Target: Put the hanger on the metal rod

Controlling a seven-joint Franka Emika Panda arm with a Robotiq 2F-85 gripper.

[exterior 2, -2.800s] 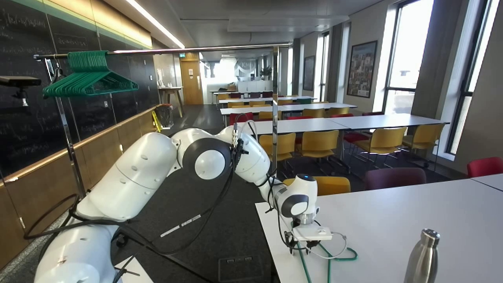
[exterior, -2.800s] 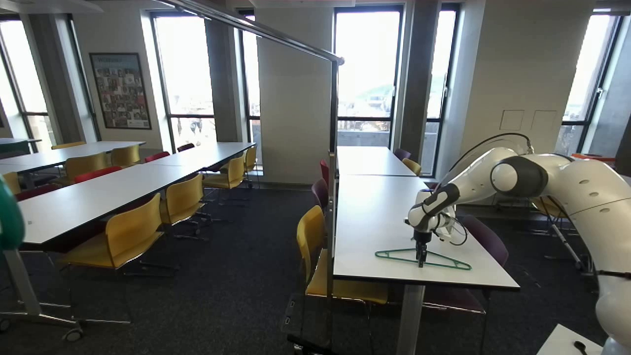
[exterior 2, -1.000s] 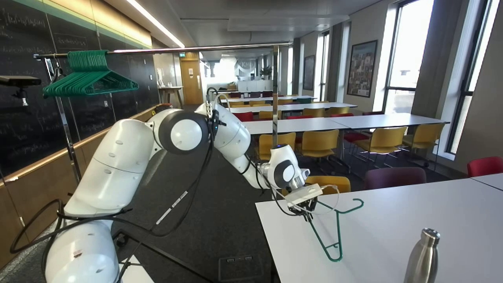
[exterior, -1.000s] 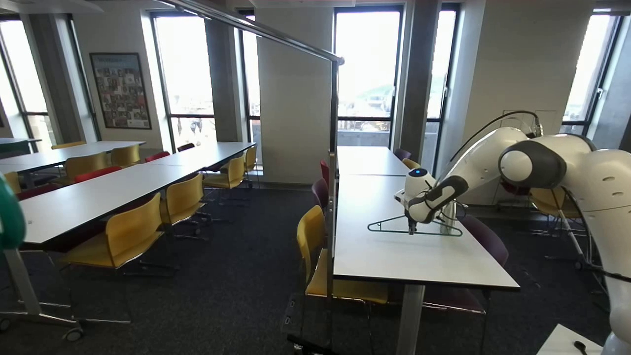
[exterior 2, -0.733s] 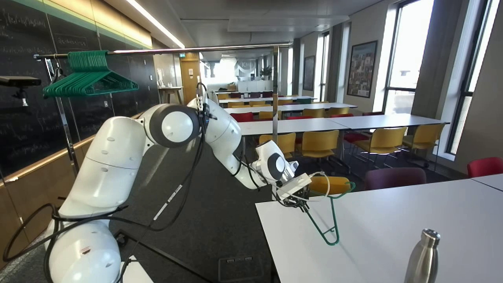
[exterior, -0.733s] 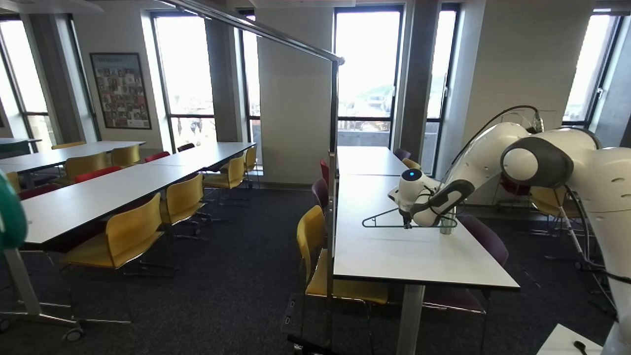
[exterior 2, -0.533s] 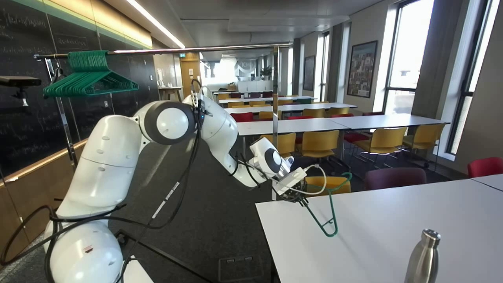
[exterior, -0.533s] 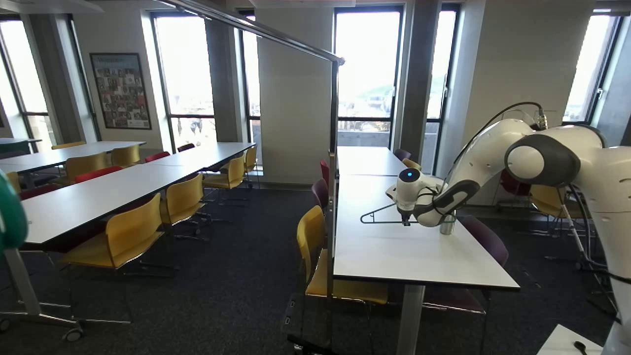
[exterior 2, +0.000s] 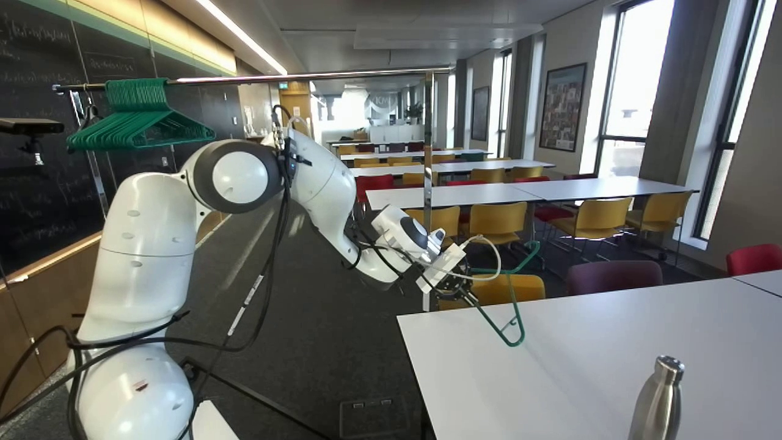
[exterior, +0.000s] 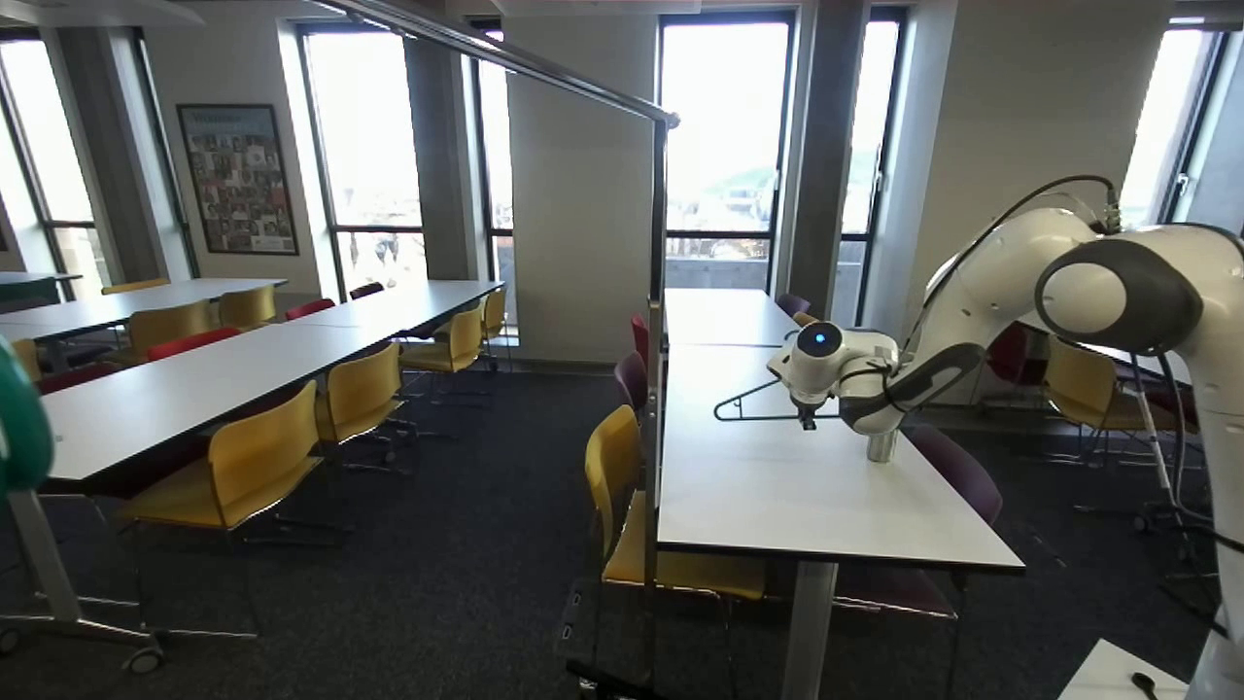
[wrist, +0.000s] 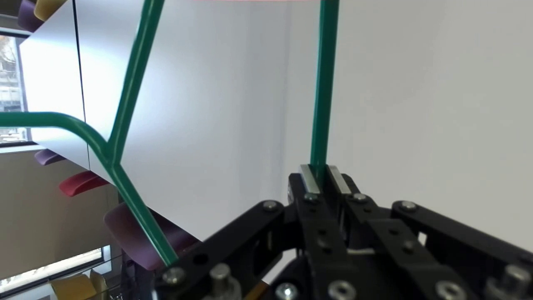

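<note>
Table: long white rectangular table [exterior: 826, 510] with a dark edge, a moulded yellow chair [exterior: 614, 472] on one side and a dark purple chair [exterior: 957, 472] on the other
Carpet: dark grey carpet [exterior: 437, 583] bearing further rows of white tables [exterior: 233, 352]
Windows: tall, narrow, dark-framed windows [exterior: 727, 126] in a pale wall [exterior: 583, 214], a framed poster [exterior: 238, 180] covered in small pictures between two of them; in both exterior views
Bottle: silver metal bottle [exterior 2: 658, 397], upright on the table; in an exterior view the white jointed robot arm [exterior: 1011, 267] hides its upper part
Rod: long straight silver metal rod [exterior 2: 342, 74] on top of a shiny upright post [exterior 2: 427, 159], in both exterior views
Hanger: thin green triangular hanger [wrist: 327, 83], over the table, lower than the rod and well apart from it
Claw: black two-fingered gripper [wrist: 321, 177], narrow, its pads [wrist: 339, 180] pinching the hanger's straight base bar
Chalkboard: black board [exterior 2: 36, 195] with faint writing, in an exterior view only, as is the bunch of matching green hangers [exterior 2: 137, 122] hung on the rod
Hook: its curl [exterior 2: 525, 261] shows in an exterior view; the wrist view cuts it at the left edge, yet shows the fork where it meets the sloping shoulders
</note>
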